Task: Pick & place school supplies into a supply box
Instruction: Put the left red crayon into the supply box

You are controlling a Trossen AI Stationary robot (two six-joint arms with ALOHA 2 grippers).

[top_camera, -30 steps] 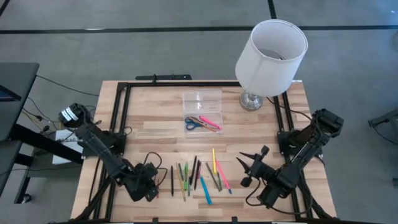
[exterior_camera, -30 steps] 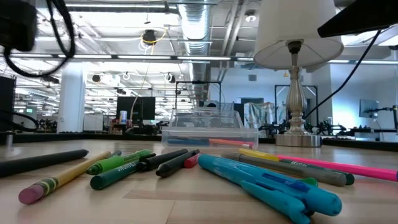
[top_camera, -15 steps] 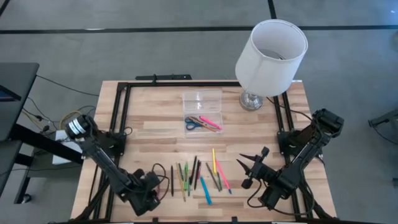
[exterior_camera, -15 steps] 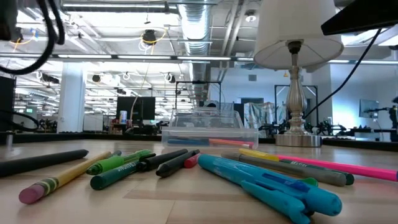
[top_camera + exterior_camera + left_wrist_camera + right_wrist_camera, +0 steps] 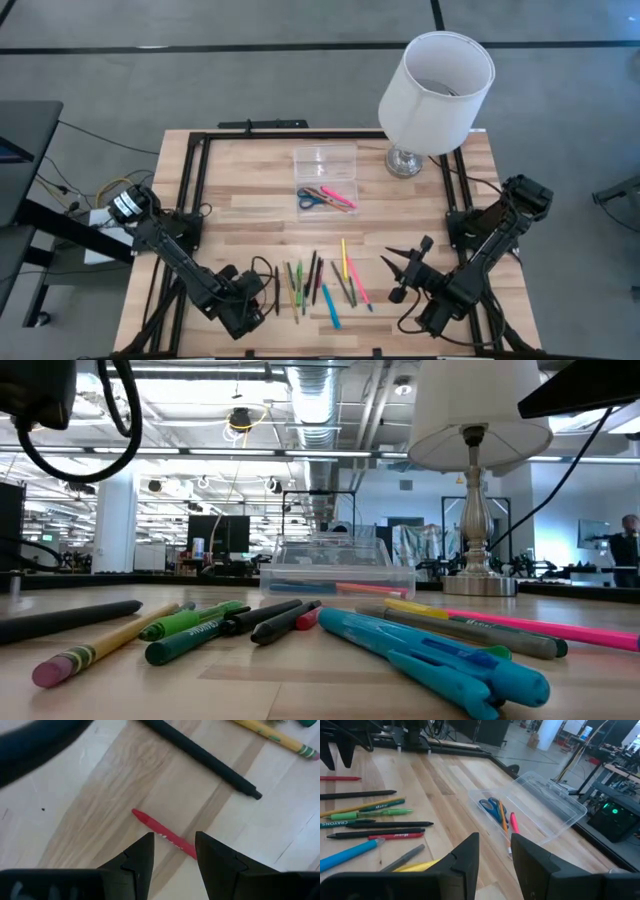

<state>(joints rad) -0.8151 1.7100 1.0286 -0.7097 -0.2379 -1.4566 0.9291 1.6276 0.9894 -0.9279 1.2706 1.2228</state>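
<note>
Left gripper (image 5: 172, 851) sits at the table's near-left, just beside the spread of pens and pencils (image 5: 318, 280), fingers spread and empty, tips straddling a red crayon (image 5: 162, 834) that lies on the wood; whether they touch it cannot be told. Just past the crayon lies a black pen (image 5: 200, 756), then a yellow pencil (image 5: 276, 739). Right gripper (image 5: 407, 268) hangs on the other side of the same spread, at the table's near-right, fingers spread with a narrow gap, nothing between them. The spread itself lies loose on the table (image 5: 240, 195): black, green, orange, yellow, grey and pink sticks roughly parallel, a blue pen (image 5: 330, 306) nearest the front edge, a pink marker (image 5: 520, 627) on the right arm's side. Beyond the spread, toward the table's middle, stands the clear supply box (image 5: 326, 179), lid open and laid flat on its far side; inside are blue-handled scissors (image 5: 315, 199), an orange pencil and a pink marker (image 5: 514, 822). Farther back, beside the box on the right arm's side, stands a lamp (image 5: 434, 92) with a white shade on a metal base.
</note>
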